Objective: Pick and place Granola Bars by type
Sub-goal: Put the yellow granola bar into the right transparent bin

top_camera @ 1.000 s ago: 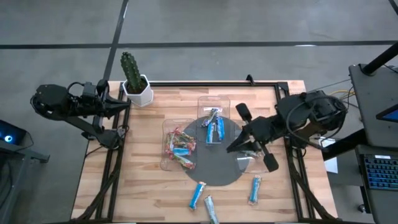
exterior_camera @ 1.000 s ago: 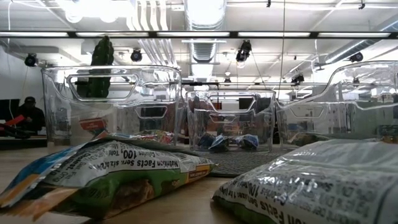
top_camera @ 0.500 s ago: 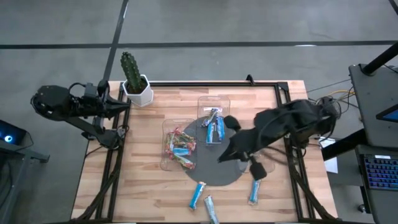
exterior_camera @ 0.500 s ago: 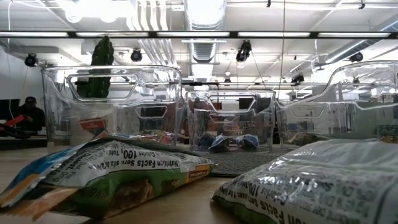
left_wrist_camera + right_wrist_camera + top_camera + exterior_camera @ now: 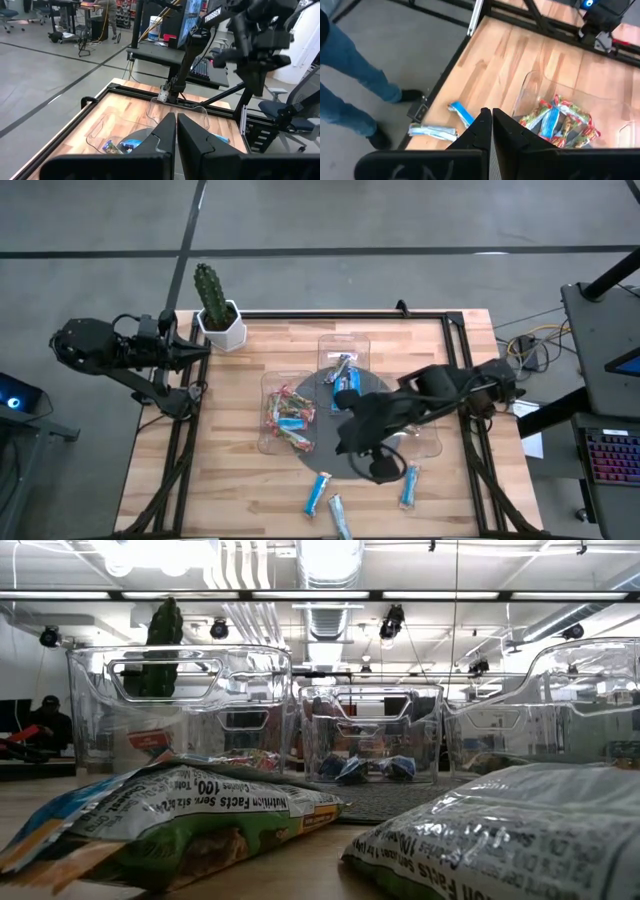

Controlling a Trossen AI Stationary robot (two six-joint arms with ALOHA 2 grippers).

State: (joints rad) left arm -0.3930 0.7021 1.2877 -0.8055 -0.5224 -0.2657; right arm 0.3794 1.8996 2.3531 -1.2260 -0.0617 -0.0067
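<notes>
High view, left to right: the left arm waits off the table's left edge, its end effector closed on nothing near the far left corner, just beside a cactus in a white pot that stands on that corner. In the left wrist view the two fingers meet with no gap.

Toward the table's middle a clear tray holds a heap of red-orange and blue bars; in the right wrist view the same heap shows red, green and blue wrappers. Just beyond it, nearer the far edge, a second clear tray holds blue bars. Both trays overlap a dark round mat.

The right arm reaches in from the right edge across the mat, its end effector over the middle, closed and empty; its fingers are pressed together in the right wrist view. A third clear tray lies partly under that arm.

Along the near edge three loose bars lie on bare wood: a blue one, a silvery one just beside it, and another blue one farther right.

Right wrist view also shows a person's jeans and shoes on the floor by the table.
</notes>
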